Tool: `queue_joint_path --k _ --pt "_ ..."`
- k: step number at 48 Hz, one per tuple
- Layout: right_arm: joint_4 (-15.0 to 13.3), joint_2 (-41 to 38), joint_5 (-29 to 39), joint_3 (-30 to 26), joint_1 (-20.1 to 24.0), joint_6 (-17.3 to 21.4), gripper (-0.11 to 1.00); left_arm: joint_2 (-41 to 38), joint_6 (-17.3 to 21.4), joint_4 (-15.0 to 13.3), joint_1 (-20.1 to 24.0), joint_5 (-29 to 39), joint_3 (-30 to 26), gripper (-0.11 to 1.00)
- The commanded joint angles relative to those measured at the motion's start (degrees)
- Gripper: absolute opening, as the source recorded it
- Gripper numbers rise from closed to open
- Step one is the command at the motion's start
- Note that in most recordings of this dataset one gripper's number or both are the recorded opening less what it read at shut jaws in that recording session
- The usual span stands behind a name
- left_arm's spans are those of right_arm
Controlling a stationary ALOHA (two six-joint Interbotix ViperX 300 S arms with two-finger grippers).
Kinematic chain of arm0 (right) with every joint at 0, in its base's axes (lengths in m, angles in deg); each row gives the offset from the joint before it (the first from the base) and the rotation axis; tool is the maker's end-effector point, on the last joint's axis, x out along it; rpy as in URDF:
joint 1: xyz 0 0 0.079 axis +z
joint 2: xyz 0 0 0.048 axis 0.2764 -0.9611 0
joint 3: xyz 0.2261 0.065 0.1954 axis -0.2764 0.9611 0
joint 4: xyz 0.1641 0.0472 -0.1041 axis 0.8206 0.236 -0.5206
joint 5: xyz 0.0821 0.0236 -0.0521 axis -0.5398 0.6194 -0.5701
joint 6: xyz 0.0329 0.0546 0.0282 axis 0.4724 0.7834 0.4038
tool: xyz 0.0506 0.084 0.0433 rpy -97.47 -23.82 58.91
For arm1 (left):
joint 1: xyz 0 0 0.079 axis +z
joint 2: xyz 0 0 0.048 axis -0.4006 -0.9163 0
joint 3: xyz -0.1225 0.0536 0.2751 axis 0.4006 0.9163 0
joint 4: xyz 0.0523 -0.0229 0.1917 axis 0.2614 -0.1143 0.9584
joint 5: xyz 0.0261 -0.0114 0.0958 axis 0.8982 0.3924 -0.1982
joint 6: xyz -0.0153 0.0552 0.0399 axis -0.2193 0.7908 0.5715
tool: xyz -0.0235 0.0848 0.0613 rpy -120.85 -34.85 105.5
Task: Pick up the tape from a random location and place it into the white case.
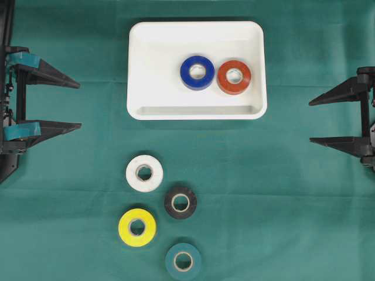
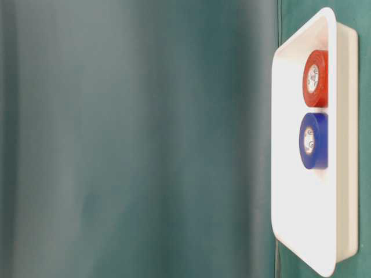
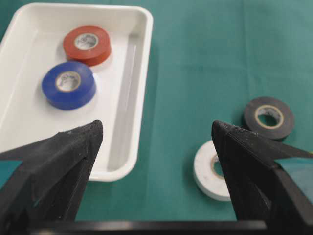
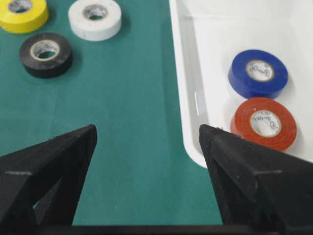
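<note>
On a green cloth (image 1: 281, 199), both grippers gape empty; the white tape roll (image 1: 144, 172), light and rigid, looks best pinched across its rim for the white case (image 1: 136, 70).

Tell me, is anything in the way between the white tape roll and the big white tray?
Nothing visible is. Only bare green cloth lies between the white tape roll and the near rim of the white case. The blue roll and red roll already lie inside, with room beside them.
</note>
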Motion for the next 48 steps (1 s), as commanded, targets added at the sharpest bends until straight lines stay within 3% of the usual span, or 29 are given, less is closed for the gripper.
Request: queue_joint_path --k 1,9,28,48 --pt "0.2 -0.2 -0.3 -0.9 0.2 -0.1 0.84 -0.4 0.0 -0.1 0.0 -0.3 -0.6 0.94" --pt "0.2 -0.2 -0.3 -1.0 0.1 -0.1 0.84 -0.5 -0.1 -0.1 -2.9 -0.5 -0.6 0.94" --pt "0.2 -0.1 -0.3 -1.1 0.2 -0.1 0.84 -1.0 -2.1 -0.3 -14.4 -1.0 -0.7 0.94" --pt "0.1 -0.3 -0.3 -1.1 0.2 -0.1 0.84 -1.9 -2.1 -0.2 -14.8 -1.0 -0.7 0.94"
